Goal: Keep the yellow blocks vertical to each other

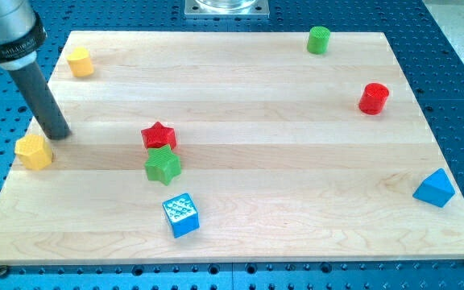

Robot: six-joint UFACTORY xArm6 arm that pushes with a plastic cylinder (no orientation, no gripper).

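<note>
My tip touching the lower yellow block; upper yellow block beyond it, both on the wooden board; rod bare, pinching nothing

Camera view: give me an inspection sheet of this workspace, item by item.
Surface: pale wooden board lying on a blue perforated table.
Job's things: one yellow block near the board's top left corner; another yellow block at the left edge, below it in the view and a little further left.
Clutter: red star touching green star; blue cube; blue pyramid-like block; red cylinder; green cylinder.
Grippers: none; my tip sits just above and right of the lower yellow block.
Cables: nothing seen.
Surroundings: metal mount at the view's top.
</note>
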